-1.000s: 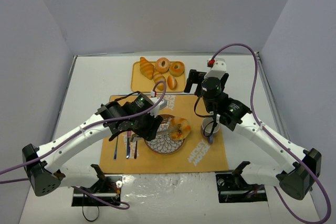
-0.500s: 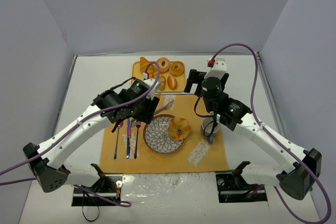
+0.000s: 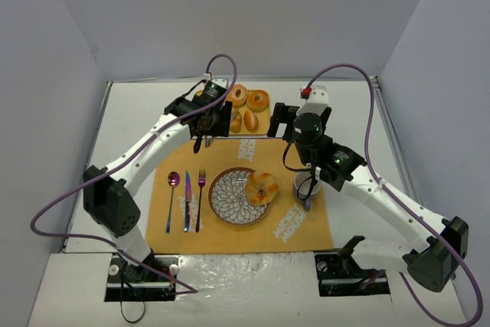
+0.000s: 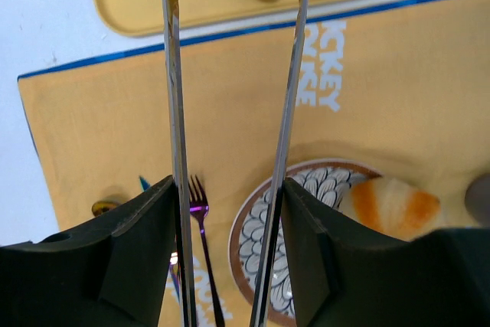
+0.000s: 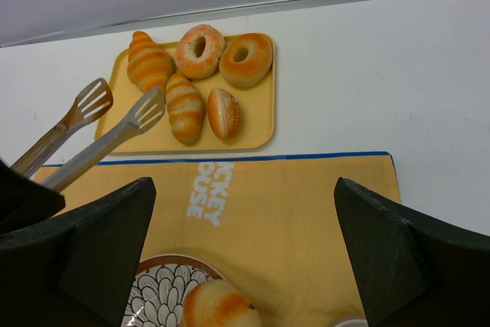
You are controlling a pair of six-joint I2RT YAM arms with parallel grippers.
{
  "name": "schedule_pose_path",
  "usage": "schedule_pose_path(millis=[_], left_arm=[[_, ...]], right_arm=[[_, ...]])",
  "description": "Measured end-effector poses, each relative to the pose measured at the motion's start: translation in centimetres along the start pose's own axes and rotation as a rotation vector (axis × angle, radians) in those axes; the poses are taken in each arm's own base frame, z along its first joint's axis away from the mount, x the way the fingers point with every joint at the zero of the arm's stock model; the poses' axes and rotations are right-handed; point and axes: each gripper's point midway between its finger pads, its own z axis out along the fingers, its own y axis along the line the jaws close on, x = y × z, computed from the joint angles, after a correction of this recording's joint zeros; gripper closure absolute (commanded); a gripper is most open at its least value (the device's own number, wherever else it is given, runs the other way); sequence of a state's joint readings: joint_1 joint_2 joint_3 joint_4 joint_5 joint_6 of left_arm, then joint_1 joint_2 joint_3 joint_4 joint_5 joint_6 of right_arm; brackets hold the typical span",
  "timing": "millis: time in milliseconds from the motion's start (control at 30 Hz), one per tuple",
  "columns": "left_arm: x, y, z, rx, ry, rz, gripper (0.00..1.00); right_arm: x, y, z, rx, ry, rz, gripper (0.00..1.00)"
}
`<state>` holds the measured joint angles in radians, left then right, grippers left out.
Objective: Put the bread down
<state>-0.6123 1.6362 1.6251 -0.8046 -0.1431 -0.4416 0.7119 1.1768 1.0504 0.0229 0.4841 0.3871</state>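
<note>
The round knotted bun (image 3: 262, 188) lies on the right side of the patterned plate (image 3: 226, 203); it also shows in the left wrist view (image 4: 390, 204) and the right wrist view (image 5: 218, 304). A ridged elongated roll (image 5: 186, 109) lies on the yellow tray (image 5: 256, 120), beside a ridged croissant-shaped piece (image 5: 148, 61). My left gripper (image 3: 208, 122) is shut on metal tongs (image 5: 115, 132), whose open, empty tips hang over the tray's left part, just left of the roll. My right gripper (image 3: 302, 116) is open and empty, above the placemat's far edge.
Two ring doughnuts (image 5: 199, 50) (image 5: 245, 59) and a small smooth oval roll (image 5: 224, 112) share the tray. On the orange placemat (image 3: 306, 227) lie a spoon (image 3: 173, 181), a knife (image 3: 187, 201) and a fork (image 3: 201, 197), with a cup (image 3: 307, 185) right of the plate.
My left arm has swung from over the plate back to the tray with the tongs. The bun stays on the plate. The right arm has not moved.
</note>
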Motion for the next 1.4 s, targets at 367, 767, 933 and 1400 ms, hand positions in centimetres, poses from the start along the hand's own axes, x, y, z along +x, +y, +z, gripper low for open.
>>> schedule_pose_path(millis=[367, 767, 933, 1400], left_arm=[[-3.5, 0.2, 7.0, -0.054, 0.022, -0.053, 0.48], [-2.1, -0.5, 9.6, -0.04, 0.079, -0.053, 0.48], [-1.8, -0.8, 9.9, -0.022, 0.083, -0.058, 0.48], [-0.1, -1.4, 10.7, -0.003, 0.122, -0.06, 0.54]], right_arm=[[0.1, -0.1, 0.1, -0.002, 0.008, -0.009, 0.0], [0.1, -0.1, 0.0, -0.004, 0.006, -0.007, 0.0], [0.0, -0.1, -0.1, -0.005, 0.004, -0.005, 0.0], [0.1, -0.3, -0.3, -0.004, 0.005, -0.001, 0.0]])
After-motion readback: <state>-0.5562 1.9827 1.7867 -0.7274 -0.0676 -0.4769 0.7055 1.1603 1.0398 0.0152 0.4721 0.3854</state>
